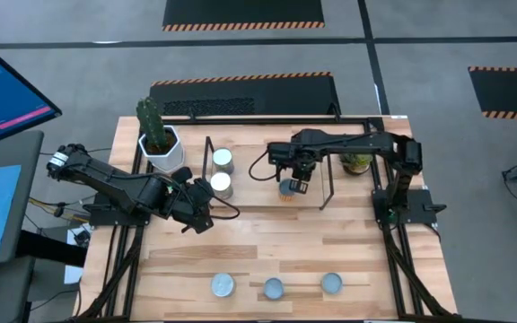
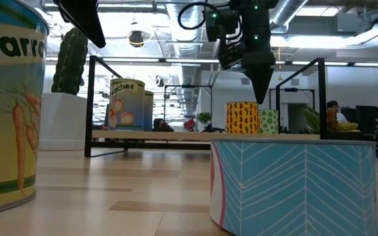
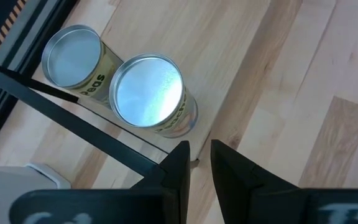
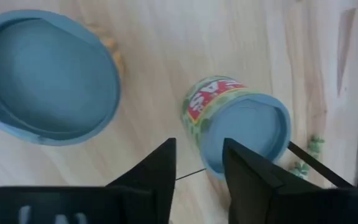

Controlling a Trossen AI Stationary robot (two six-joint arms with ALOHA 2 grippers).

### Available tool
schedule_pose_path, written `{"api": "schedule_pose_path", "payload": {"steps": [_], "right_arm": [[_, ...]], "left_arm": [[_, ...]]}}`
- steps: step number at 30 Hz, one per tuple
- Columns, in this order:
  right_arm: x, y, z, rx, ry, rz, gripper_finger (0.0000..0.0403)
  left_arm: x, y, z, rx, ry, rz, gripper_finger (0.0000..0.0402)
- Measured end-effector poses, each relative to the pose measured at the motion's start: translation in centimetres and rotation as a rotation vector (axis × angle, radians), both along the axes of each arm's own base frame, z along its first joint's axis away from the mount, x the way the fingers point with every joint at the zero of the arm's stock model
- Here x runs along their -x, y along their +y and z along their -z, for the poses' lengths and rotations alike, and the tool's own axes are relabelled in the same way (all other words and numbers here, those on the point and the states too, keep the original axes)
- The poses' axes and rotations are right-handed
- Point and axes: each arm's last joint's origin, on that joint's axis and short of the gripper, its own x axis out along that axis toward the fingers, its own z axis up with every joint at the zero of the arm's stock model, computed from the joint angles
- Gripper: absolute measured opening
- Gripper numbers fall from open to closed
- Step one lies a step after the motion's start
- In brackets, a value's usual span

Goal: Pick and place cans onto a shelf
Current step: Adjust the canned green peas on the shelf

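My left hand (image 1: pixel 206 215) hovers well above the tabletop (image 1: pixel 267 242), just beside the shelf's (image 1: pixel 209 144) left end and empty, its fingers (image 3: pixel 178 163) drawn close with only a narrow slit between them. Just beyond it, inside the shelf, two silver-topped cans stand touching: the nearer one (image 1: pixel 221 185) right ahead of my fingertips in the left wrist view, the farther one (image 1: pixel 223 160) behind it. The cactus pot (image 1: pixel 161 148) sits just outside that end of the shelf. Farther right, my right hand (image 1: pixel 293 186) hangs above the shelf's right part, holding nothing, fingers (image 4: pixel 156 168) apart. Under it stand two blue-topped cans, a yellow-patterned one (image 2: pixel 242 117) and a green one (image 2: pixel 268 121) just beside it; in the right wrist view the green one's lid shows in the gap between my fingers. A small green plant (image 1: pixel 357 162) stands beyond the shelf's right end. Along the near edge of the tabletop, well apart from the shelf, three more cans stand in a row: a silver-topped one (image 1: pixel 223 286), then two blue-topped ones (image 1: pixel 274 289) (image 1: pixel 331 283).
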Motion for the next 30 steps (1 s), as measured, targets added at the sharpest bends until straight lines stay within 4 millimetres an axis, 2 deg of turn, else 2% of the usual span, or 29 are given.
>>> {"api": "schedule_pose_path", "payload": {"steps": [9,19,27,30], "right_arm": [[0.3,-1.1,0.0,0.007,0.0,0.049,0.0204],[0.3,-1.2,0.0,0.006,-0.011,0.069,0.0198],[0.1,-1.3,0.0,0.013,-0.049,0.154,0.0194],[0.2,-1.3,0.8,0.013,-0.05,0.174,0.0194]], "left_arm": [[0.0,0.0,0.0,0.0,0.0,0.0,0.0052],[0.0,0.0,0.0,0.0,0.0,0.0,0.0052],[0.0,0.0,0.0,0.001,-0.001,0.0,0.0052],[0.0,0.0,0.0,0.001,-0.001,-0.001,0.0052]]}}
